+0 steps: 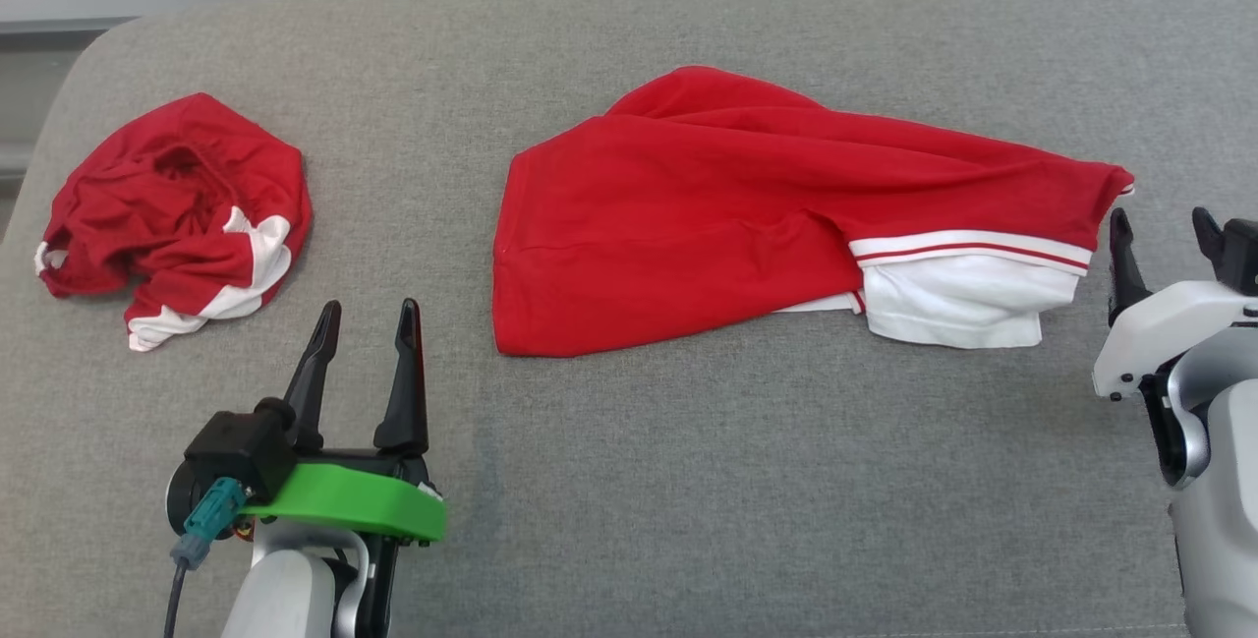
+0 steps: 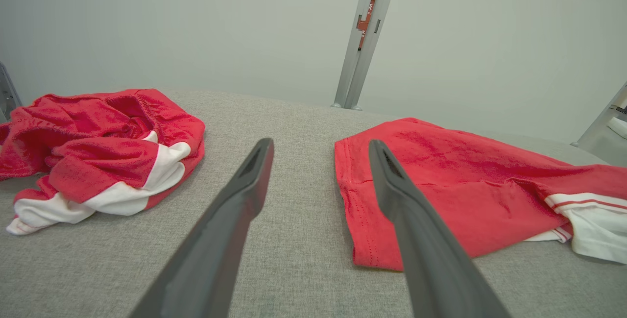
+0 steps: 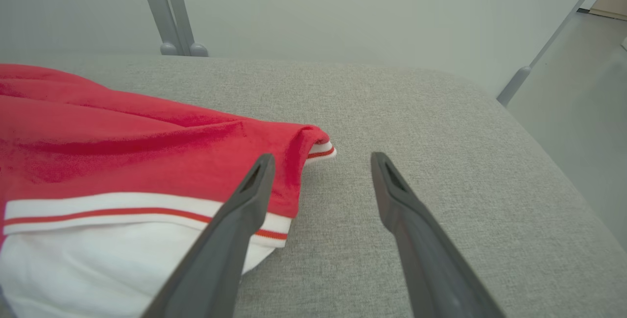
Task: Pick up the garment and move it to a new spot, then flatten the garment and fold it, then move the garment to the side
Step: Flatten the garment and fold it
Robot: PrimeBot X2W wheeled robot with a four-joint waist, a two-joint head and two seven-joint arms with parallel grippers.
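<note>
A red garment with white trim (image 1: 747, 210) lies spread and partly folded over itself in the middle of the grey cushion (image 1: 688, 481); its white-and-striped end (image 1: 968, 289) points right. In the left wrist view its red hem (image 2: 441, 190) lies between my fingers. My left gripper (image 1: 369, 309) is open, empty, and sits left of and nearer than the garment. My right gripper (image 1: 1165, 220) is open beside the garment's right corner (image 3: 313, 144), its left finger (image 3: 245, 200) overlapping the striped edge (image 3: 122, 210) in the right wrist view.
A second red-and-white garment (image 1: 177, 210) lies crumpled at the cushion's left, also shown as a crumpled garment (image 2: 103, 151) in the left wrist view. A grey post (image 2: 362, 34) stands behind the cushion. The cushion's right edge (image 3: 553, 161) drops to the floor.
</note>
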